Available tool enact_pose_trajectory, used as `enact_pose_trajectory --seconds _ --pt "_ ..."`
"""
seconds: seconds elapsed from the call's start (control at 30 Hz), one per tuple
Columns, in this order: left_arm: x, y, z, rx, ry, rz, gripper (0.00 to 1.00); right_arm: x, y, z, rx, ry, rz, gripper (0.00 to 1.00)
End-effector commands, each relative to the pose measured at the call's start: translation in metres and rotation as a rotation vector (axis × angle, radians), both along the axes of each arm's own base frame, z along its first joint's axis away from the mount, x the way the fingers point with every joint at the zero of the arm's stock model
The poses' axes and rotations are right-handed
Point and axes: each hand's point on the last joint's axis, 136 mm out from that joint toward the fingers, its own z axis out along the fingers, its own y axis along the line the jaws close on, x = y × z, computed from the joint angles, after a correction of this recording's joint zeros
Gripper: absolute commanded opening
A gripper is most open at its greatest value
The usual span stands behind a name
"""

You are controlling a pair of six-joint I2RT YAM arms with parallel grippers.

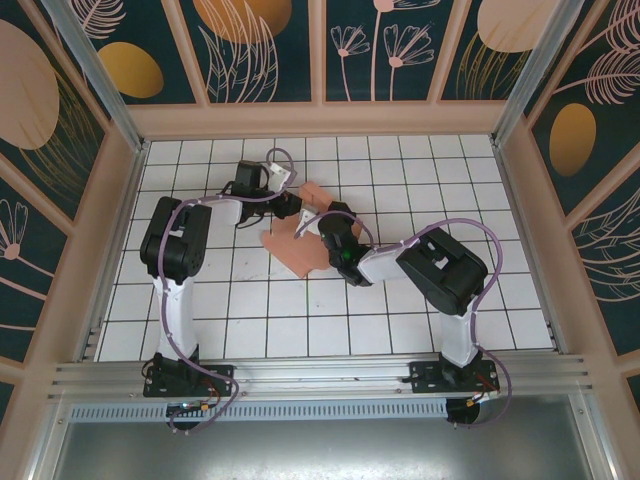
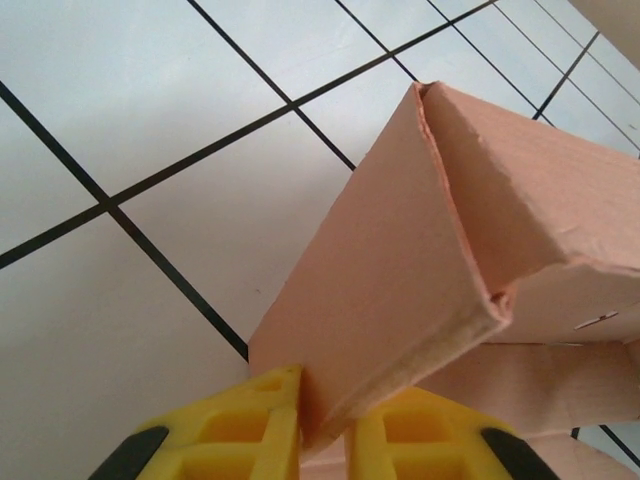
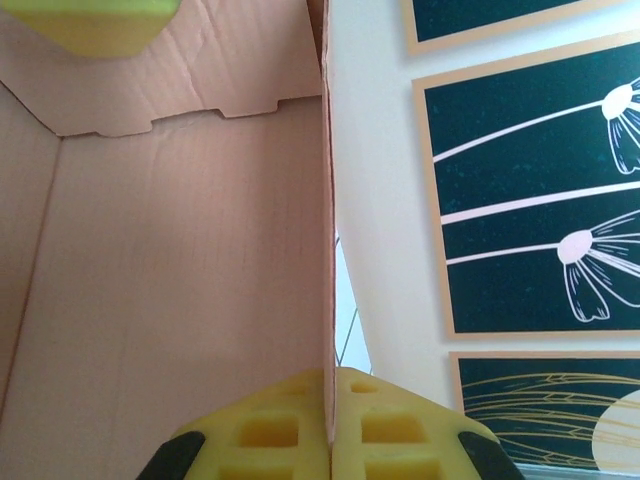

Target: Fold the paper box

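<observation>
Paper box [image 1: 303, 248], salmon-pink card, partly folded; lies mid-surface [image 1: 250, 330] on white tiles, toward far side, between both arms; left hand [image 2: 322, 405] closing on edge of doubled-over wall, yellow pads [image 2: 250, 425] not yet tight on card; right hand [image 3: 328, 405] clamped on upright side wall, thin card between pads.

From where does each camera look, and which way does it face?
Top external: above, behind the bases, looking down on the tiled table; both arms, left gripper and right gripper at the paper box.
Left wrist: along its yellow fingers at a folded card wall, tiles beyond.
Right wrist: along its fingers into the box, painted panels beyond.
Both wrist views share pink card between fingers.
</observation>
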Motion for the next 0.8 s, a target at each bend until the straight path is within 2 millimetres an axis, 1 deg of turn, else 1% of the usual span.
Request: enact_pose_trajectory --seconds 0.0,0.1,0.17,0.2,0.23,0.37,0.4,0.47,0.57,0.63,0.67,0.77 --pt "-0.005 -0.013 0.007 -0.010 -0.014 -0.011 0.14 -0.002 0.015 0.002 0.027 0.004 0.039 0.00" --pt "-0.005 -0.013 0.006 0.000 -0.019 0.000 0.08 -0.002 0.016 0.003 0.040 0.006 0.038 0.00" --pt "-0.005 -0.012 0.004 0.018 -0.027 0.018 0.02 -0.002 0.017 0.004 0.060 0.010 0.034 0.01" --pt "-0.005 -0.011 0.005 0.025 -0.039 0.024 0.00 -0.003 0.017 0.006 0.081 0.013 0.032 0.13" --pt "-0.005 -0.011 0.006 0.028 -0.048 0.029 0.00 -0.002 0.018 0.009 0.101 0.016 0.030 0.20" --pt "-0.005 -0.009 0.003 0.033 -0.048 0.041 0.00 -0.008 0.024 0.021 0.219 0.076 0.046 0.43" --pt "-0.005 -0.009 0.001 0.032 -0.046 0.044 0.00 -0.011 0.027 0.025 0.264 0.108 0.058 0.50" --pt "-0.004 -0.009 0.001 0.029 -0.044 0.046 0.00 -0.019 0.033 0.034 0.364 0.173 0.088 0.60" --pt "-0.004 -0.010 0.002 0.023 -0.043 0.050 0.00 -0.035 0.040 0.049 0.529 0.278 0.133 0.72" --pt "-0.003 -0.009 0.003 0.023 -0.050 0.059 0.00 -0.042 0.040 0.058 0.626 0.337 0.141 0.78" --pt "-0.002 -0.008 0.003 0.026 -0.052 0.066 0.00 -0.046 0.040 0.064 0.672 0.362 0.143 0.79" --pt "-0.005 -0.008 0.006 0.035 -0.082 0.062 0.00 -0.055 0.033 0.090 0.840 0.393 0.149 0.80"
